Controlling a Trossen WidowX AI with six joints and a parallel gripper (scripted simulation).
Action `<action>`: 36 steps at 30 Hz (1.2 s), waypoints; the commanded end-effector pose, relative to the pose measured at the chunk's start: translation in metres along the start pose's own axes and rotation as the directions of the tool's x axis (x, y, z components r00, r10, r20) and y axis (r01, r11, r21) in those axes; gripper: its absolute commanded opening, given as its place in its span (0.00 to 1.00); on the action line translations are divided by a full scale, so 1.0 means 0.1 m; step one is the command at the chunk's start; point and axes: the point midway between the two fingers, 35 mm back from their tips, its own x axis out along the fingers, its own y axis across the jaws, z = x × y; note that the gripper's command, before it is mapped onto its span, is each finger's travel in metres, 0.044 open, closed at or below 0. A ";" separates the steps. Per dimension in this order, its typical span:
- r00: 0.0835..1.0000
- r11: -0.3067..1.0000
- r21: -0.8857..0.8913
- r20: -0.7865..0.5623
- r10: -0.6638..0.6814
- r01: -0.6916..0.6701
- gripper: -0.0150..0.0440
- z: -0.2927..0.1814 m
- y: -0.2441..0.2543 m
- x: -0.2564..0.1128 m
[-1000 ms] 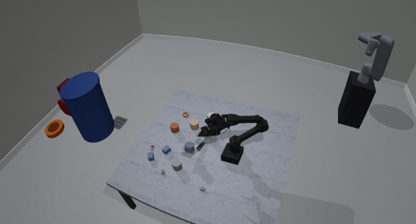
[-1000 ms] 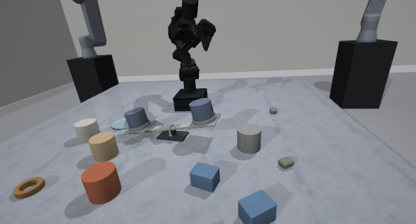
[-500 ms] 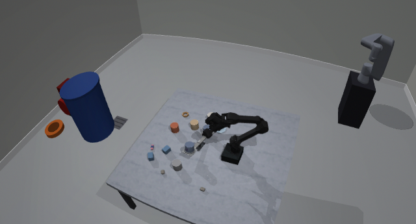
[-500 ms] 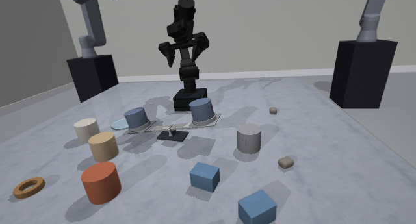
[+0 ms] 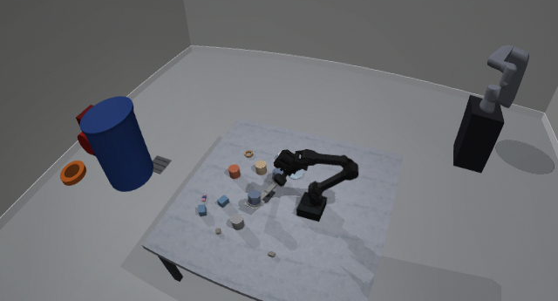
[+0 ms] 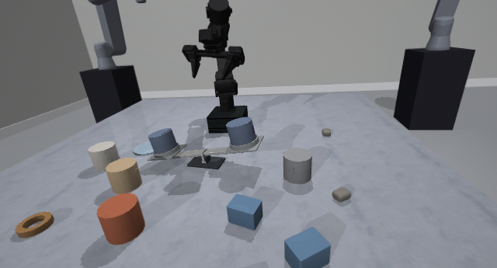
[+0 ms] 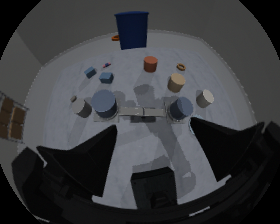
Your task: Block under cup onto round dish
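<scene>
A small balance with a pale beam (image 5: pixel 269 190) (image 6: pixel 194 153) (image 7: pixel 131 112) stands on a black base. It is tilted, with its left end in the exterior view lower. One blue-grey cup (image 6: pixel 164 142) (image 7: pixel 181 108) stands on the low end. The identical cup (image 5: pixel 254 197) (image 6: pixel 241 132) (image 7: pixel 104 105) stands on the raised end. No block shows under either cup. The round pale-blue dish (image 5: pixel 296 174) (image 6: pixel 143 148) lies beside the low end, partly behind a finger in the wrist view. My gripper (image 6: pixel 209 77) (image 7: pixel 155 125) is open and empty, pointing down high above the table, behind the balance in the exterior view.
A grey cylinder (image 6: pixel 297 166) stands near the raised end. White (image 6: pixel 104 156), tan (image 6: pixel 124 175) and orange-red (image 6: pixel 121 219) cylinders stand on the dish's side. Two blue blocks (image 6: pixel 245 211) (image 6: pixel 307 248), an orange ring (image 6: pixel 24 230) and small stones (image 6: pixel 342 194) (image 6: pixel 326 132) lie around.
</scene>
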 end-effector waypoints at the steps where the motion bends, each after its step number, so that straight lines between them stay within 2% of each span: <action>1: 0.998 0.994 -0.109 -0.055 -0.019 0.013 1.00 0.04 -0.03 0.07; 9: 0.984 0.938 -0.347 -0.166 -0.056 -0.005 1.00 0.13 -0.14 0.25; 17: 0.954 0.834 -0.544 -0.286 -0.086 -0.088 1.00 0.18 -0.31 0.47; 27: 0.897 0.654 -0.705 -0.433 -0.090 -0.275 1.00 0.20 -0.59 0.78; 36: 0.840 0.449 -0.763 -0.541 -0.048 -0.466 1.00 0.19 -0.85 1.07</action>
